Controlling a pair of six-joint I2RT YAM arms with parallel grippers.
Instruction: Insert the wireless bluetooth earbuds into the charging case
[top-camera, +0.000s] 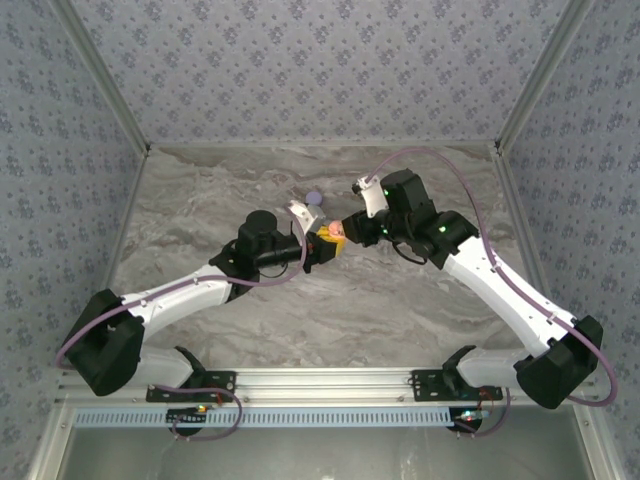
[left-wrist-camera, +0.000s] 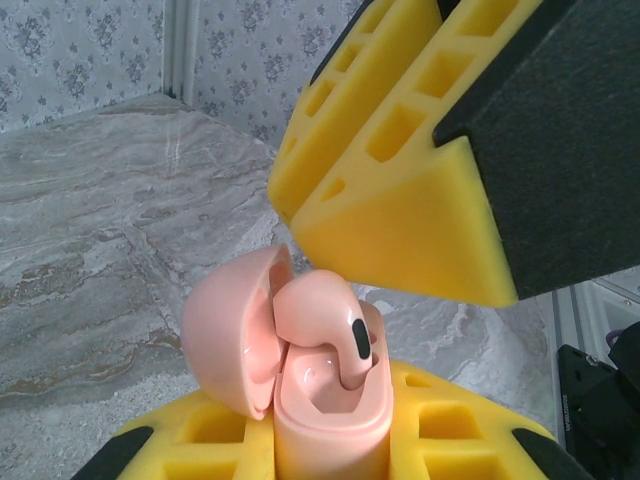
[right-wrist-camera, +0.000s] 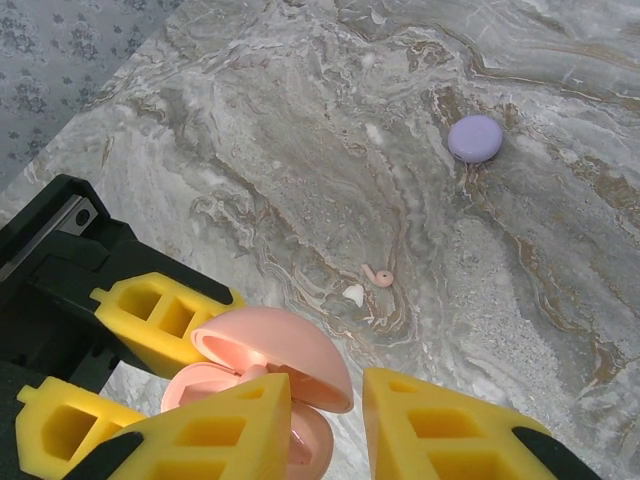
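**Earbud upright in the open case**

The left gripper clamps the pink charging case, its lid hinged back to the left. One earbud stands upright inside, long axis vertical, its black oval facing right. The right gripper hovers just above, jaws apart and empty. A second earbud lies flat on the table beyond.

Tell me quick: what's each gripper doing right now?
Left gripper: closed on the open pink charging case.
Right gripper: fingers slightly apart just above the case, gripping nothing.
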